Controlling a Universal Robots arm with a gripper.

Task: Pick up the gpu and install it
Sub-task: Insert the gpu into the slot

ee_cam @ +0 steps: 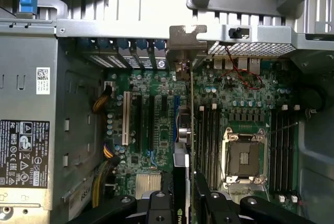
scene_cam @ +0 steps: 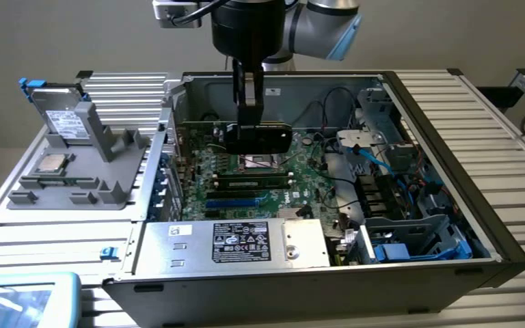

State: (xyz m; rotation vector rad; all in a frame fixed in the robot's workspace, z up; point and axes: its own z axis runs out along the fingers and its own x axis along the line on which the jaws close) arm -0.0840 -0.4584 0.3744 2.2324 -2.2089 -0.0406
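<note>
**Card gripped over the open case**

The end effector [scene_cam: 248, 123] is pinching the gpu [scene_cam: 262, 140] and holds it edge-down inside the open computer case [scene_cam: 459, 167], just above the green motherboard [scene_cam: 308, 188]. The card's silver bracket [ee_cam: 186, 38] lies close to the case's rear wall.

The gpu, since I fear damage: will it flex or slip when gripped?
Likely stiff: the gpu hangs unbent in the pincer. Probably fragile, with bare circuit board edge showing. Narrow edge grip may let it tilt.
</note>
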